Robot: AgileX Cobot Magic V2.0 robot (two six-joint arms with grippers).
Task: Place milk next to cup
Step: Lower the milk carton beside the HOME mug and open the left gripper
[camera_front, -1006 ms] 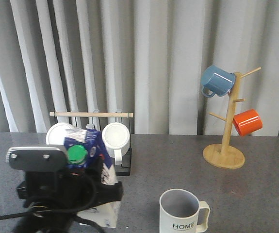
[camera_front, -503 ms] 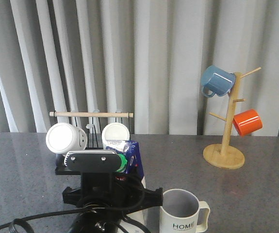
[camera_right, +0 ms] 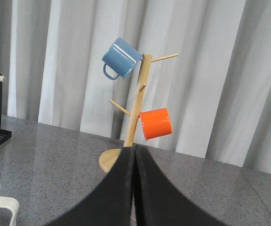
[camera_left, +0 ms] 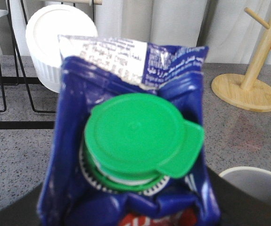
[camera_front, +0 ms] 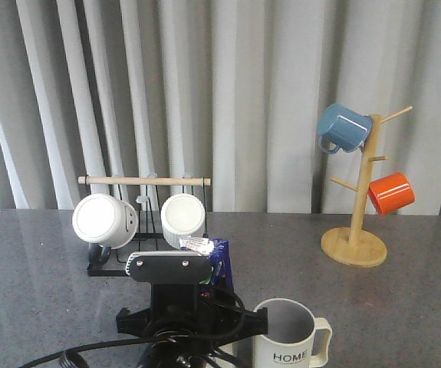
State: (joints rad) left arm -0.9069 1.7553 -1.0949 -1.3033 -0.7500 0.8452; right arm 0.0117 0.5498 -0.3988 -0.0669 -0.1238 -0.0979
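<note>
Dark-blue carton sides and a white crimped gable with small print are filling the left wrist view, where the milk (camera_left: 130,141) is showing a round green cap (camera_left: 142,134) with a side tab and a sliver of red label at its lower edge. From the front, the milk (camera_front: 218,259) is mostly hiding behind the left arm (camera_front: 170,307), only its blue shoulder and white crimp peeking out over the arm's grey camera bar; it is sitting just beside the cup (camera_front: 283,336), on that mug's side away from the handle, though whether the two are touching cannot be told. The cup is standing upright at the near edge of the grey table (camera_front: 404,307), pale and grey inside, with black "HOME" lettering facing the camera and its cream handle pointing right; its rim (camera_left: 255,176) is also showing in the left wrist view. The left gripper itself is standing about half open, clamping the milk. The right gripper (camera_right: 134,188) is hovering over bare table with its dark fingers pressing together and nothing between them, facing a wooden mug tree (camera_right: 135,108).
</note>
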